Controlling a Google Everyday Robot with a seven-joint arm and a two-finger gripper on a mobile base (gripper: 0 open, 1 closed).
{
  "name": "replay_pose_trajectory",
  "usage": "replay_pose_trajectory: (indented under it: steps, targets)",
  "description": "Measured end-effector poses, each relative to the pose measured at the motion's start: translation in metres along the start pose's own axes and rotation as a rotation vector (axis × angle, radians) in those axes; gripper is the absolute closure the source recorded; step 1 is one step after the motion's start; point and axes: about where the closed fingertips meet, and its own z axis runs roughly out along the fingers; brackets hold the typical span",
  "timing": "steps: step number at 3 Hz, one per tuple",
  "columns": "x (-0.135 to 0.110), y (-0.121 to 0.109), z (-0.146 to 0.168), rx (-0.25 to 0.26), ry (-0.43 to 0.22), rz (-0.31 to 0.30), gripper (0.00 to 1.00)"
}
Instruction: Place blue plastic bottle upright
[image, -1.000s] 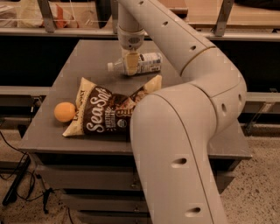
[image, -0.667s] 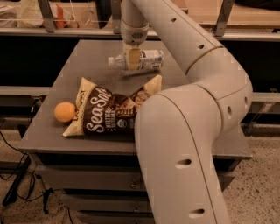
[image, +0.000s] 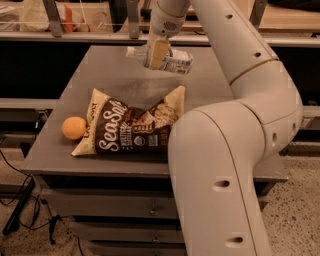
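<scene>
The gripper (image: 158, 54) was clamped on the bottle (image: 176, 63) around its middle. The bottle lay sideways in that grasp, cap leftward, above the table (image: 100, 67).

Glossy cream-white arm (image: 225, 165), rounded segments, dark screw holes, tan-fingered claw (image: 160, 55) over far table (image: 100, 70).

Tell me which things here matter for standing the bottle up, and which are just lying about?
For the job: blue plastic bottle, on its side; gripper, over the table's far end, fingers clamped on the bottle.
Lying about: chip bag; orange beside it.
</scene>
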Motion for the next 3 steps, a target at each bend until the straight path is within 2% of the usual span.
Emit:
replay_pose_trajectory:
  steps: [2, 3]
  targets:
    - [-0.001, -0.011, -0.036, 0.063, -0.126, 0.135, 1.00]
    - [0.000, -0.015, -0.046, 0.086, -0.145, 0.203, 1.00]
